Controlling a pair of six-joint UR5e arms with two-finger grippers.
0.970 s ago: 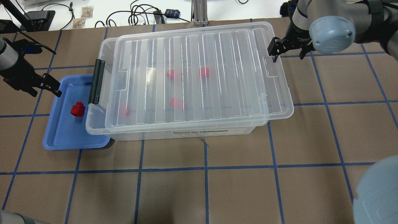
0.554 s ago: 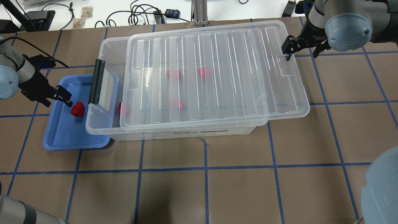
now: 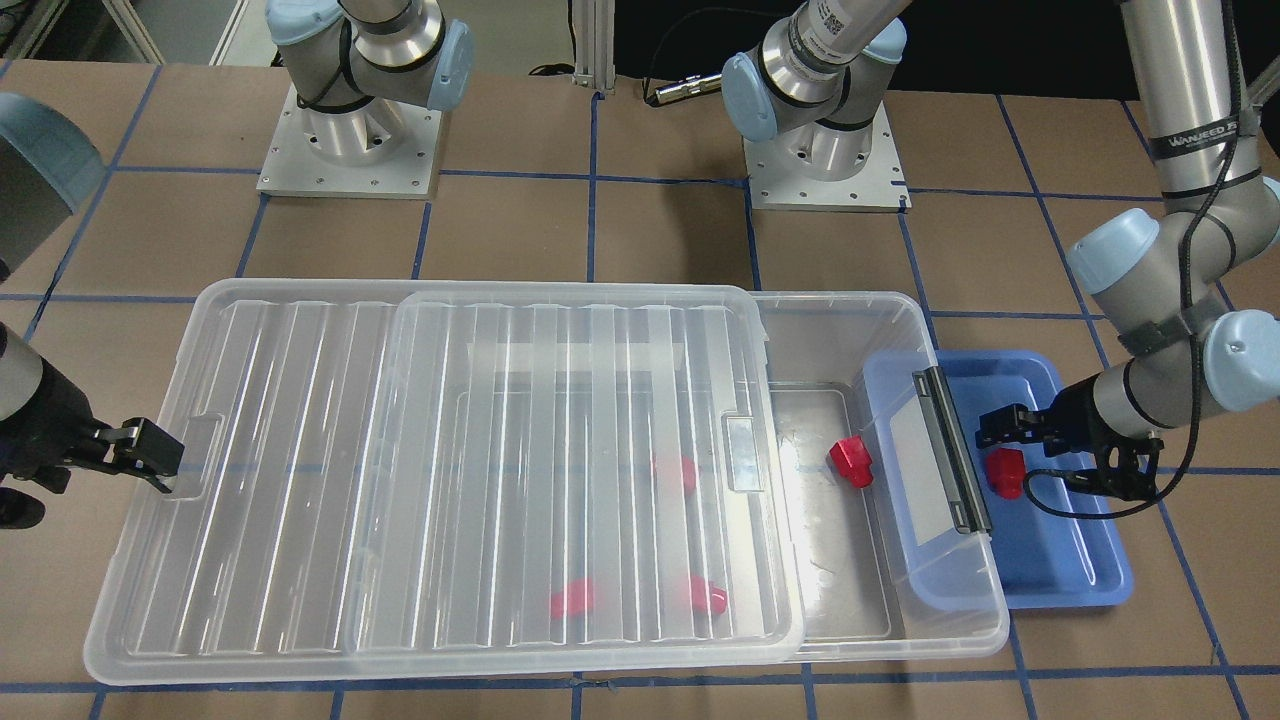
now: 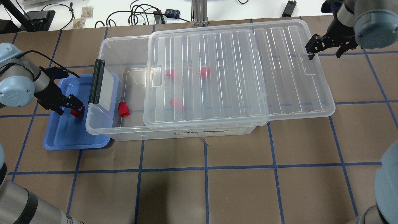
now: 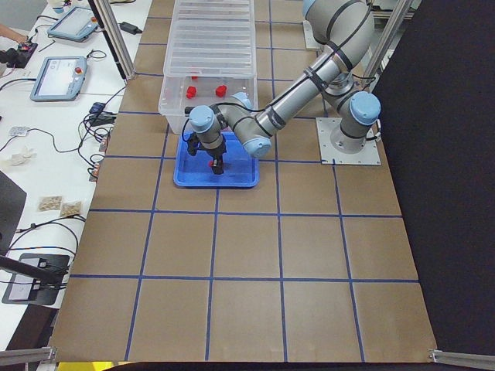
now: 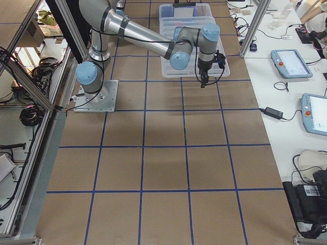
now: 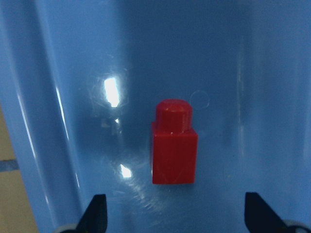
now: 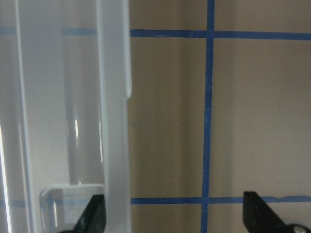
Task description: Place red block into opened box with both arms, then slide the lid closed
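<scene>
A red block [image 7: 174, 145] lies in the blue tray [image 4: 68, 137], partly hidden in the overhead view. My left gripper [image 7: 177, 218] hovers open just above the block, its fingertips [image 7: 97, 213] apart on either side and not touching it. The clear box [image 4: 186, 133] has its ribbed lid [image 4: 236, 71] slid to the right, so the box's left part is uncovered. My right gripper [image 4: 325, 50] is open at the lid's far right end, with one finger at the handle notch. Another red block [image 4: 123, 109] lies in the uncovered part of the box, and three more show under the lid.
The box's black latch bar [image 4: 95, 81] overhangs the blue tray's right edge. The lid overhangs the box on the right above bare brown table [image 4: 279, 174] with blue tape lines. Cables and small devices lie on the white bench [image 4: 124, 15] behind the table.
The lid has slid further right together with my right gripper, uncovering the box's left part. My left gripper has moved down over the red block in the tray.
</scene>
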